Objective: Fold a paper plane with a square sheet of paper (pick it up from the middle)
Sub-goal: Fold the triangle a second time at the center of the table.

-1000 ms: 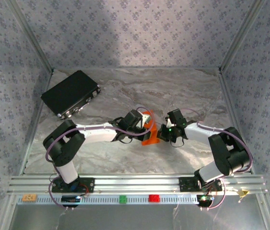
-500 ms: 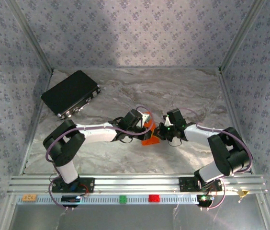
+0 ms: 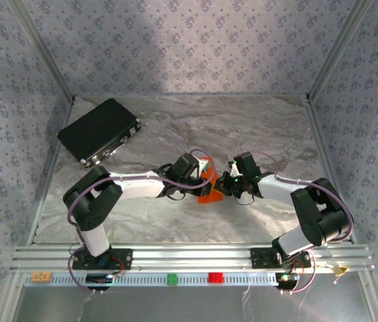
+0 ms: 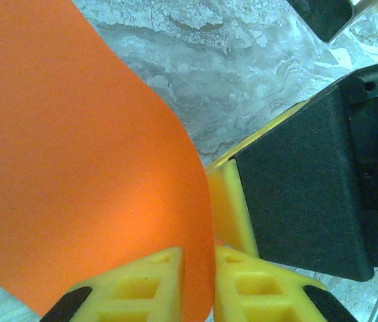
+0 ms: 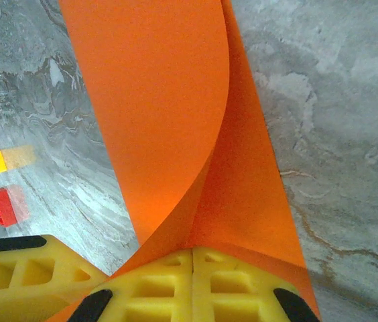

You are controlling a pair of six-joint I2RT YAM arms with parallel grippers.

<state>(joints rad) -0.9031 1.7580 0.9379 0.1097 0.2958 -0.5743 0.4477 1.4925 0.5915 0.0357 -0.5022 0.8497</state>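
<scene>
I hold the square sheet of paper (image 5: pixel 155 100) pinched in right gripper, with left gripper (image 4: pixel 199 261) part open around it; uneven pulling may tear it.

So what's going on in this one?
Both arms meet over the middle of the table, working one orange sheet of paper between them. The right gripper is shut on the sheet where two curled layers come together. The paper also runs between the fingers of the left gripper, though they are not shut on it. The sheet is bent and curled, not yet a plane. A black case lies apart at the far left.
</scene>
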